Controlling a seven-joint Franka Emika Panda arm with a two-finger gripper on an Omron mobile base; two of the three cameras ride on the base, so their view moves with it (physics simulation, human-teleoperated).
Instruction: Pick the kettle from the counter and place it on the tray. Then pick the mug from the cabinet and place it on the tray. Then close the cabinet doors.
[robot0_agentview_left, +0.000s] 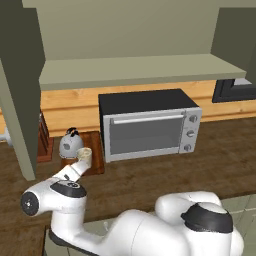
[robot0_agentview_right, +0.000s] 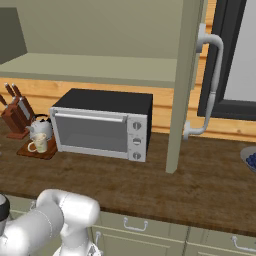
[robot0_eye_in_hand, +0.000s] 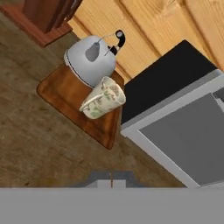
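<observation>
The silver-grey kettle (robot0_agentview_left: 71, 143) (robot0_agentview_right: 40, 128) (robot0_eye_in_hand: 89, 59) stands on the reddish-brown tray (robot0_agentview_left: 96, 159) (robot0_agentview_right: 44, 153) (robot0_eye_in_hand: 61, 94), left of the microwave. The speckled cream mug (robot0_agentview_left: 84, 154) (robot0_agentview_right: 39, 144) (robot0_eye_in_hand: 104, 98) stands upright on the same tray, right in front of the kettle. My gripper (robot0_eye_in_hand: 110, 179) hangs back from the mug, not touching it, its tips pressed together and holding nothing. Both olive cabinet doors stand open: the left door (robot0_agentview_left: 20, 100) and the right door (robot0_agentview_left: 235, 35) (robot0_agentview_right: 182, 85). The pale green shelf (robot0_agentview_left: 135, 70) (robot0_agentview_right: 90, 67) is bare.
A grey microwave (robot0_agentview_left: 150, 125) (robot0_agentview_right: 102, 125) (robot0_eye_in_hand: 183, 122) sits on the dark wood counter (robot0_agentview_left: 210, 160) (robot0_agentview_right: 200, 180). A knife block (robot0_agentview_left: 44, 135) (robot0_agentview_right: 17, 117) stands left of the tray. A bowl (robot0_agentview_right: 250, 159) is at the far right.
</observation>
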